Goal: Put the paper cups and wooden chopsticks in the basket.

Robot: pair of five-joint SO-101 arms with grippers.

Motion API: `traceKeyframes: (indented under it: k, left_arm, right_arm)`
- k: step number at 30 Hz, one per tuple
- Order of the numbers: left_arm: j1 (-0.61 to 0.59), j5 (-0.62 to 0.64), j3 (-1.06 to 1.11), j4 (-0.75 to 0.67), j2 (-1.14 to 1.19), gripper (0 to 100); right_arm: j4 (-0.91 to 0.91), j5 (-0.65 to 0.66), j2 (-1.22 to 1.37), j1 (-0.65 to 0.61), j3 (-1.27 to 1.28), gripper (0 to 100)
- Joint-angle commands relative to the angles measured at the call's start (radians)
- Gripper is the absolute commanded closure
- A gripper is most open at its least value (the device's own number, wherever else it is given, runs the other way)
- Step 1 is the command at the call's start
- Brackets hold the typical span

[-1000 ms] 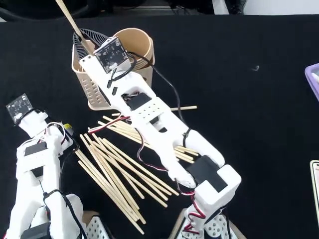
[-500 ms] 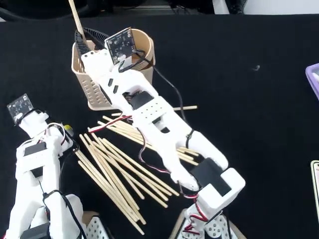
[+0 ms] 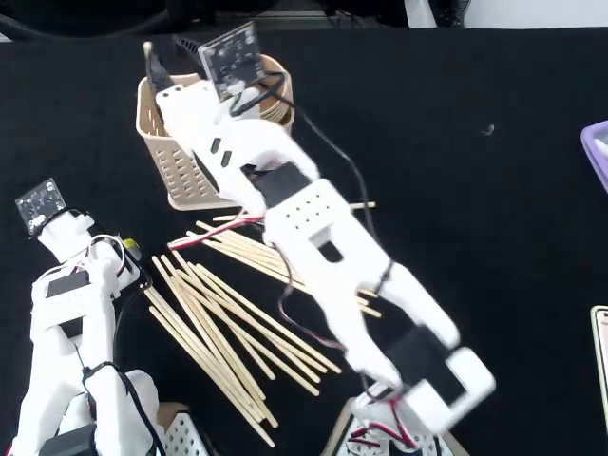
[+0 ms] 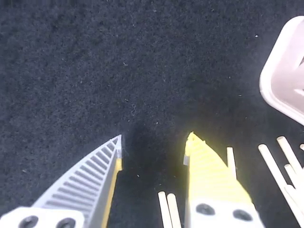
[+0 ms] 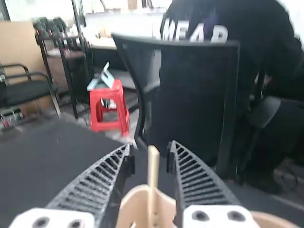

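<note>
My right gripper (image 3: 157, 76) hovers over the back left corner of the tan slatted basket (image 3: 176, 166). In the right wrist view its fingers (image 5: 185, 175) stand open, and one wooden chopstick (image 5: 153, 175) rises upright between them with a gap on each side, its lower end inside a tan rim (image 5: 135, 204). A paper cup (image 3: 281, 97) sits in the basket, half covered by the arm. Several chopsticks (image 3: 228, 323) lie loose on the black table in front of the basket. My left gripper (image 3: 133, 258) rests low at the left, open (image 4: 156, 140) over bare cloth beside chopstick ends (image 4: 166, 209).
The right arm stretches diagonally from the front edge across the chopstick pile to the basket. A purple object (image 3: 598, 152) pokes in at the right edge. A white arm part (image 4: 285, 80) lies close to the left gripper. The right half of the table is bare black cloth.
The right arm has reached farther back over the basket. The chopstick swung from tilted to upright and now sticks up much less. The left arm has not moved.
</note>
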Motion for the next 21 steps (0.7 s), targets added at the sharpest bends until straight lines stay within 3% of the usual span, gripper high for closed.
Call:
traceKeyframes:
  k: [1,6,12,16,21]
  left_arm:
    - [0.013,-0.009,-0.027,-0.002,-0.018,78]
    - [0.012,-0.009,-0.027,-0.003,-0.018,78]
    - [0.007,-0.009,-0.027,-0.003,-0.018,78]
    - [0.004,-0.009,-0.028,-0.003,-0.018,78]
    - [0.002,-0.009,-0.030,-0.002,-0.018,78]
  right_arm:
    - [0.152,-0.005,-0.200,0.012,-0.065,88.1]
    - [0.511,0.009,-0.438,0.014,-0.064,88.1]
    - [0.984,0.221,-0.607,0.014,0.033,88.1]
    - [1.046,0.339,-0.638,0.023,0.295,87.8]
    - [0.957,0.394,-0.636,0.014,0.604,87.7]
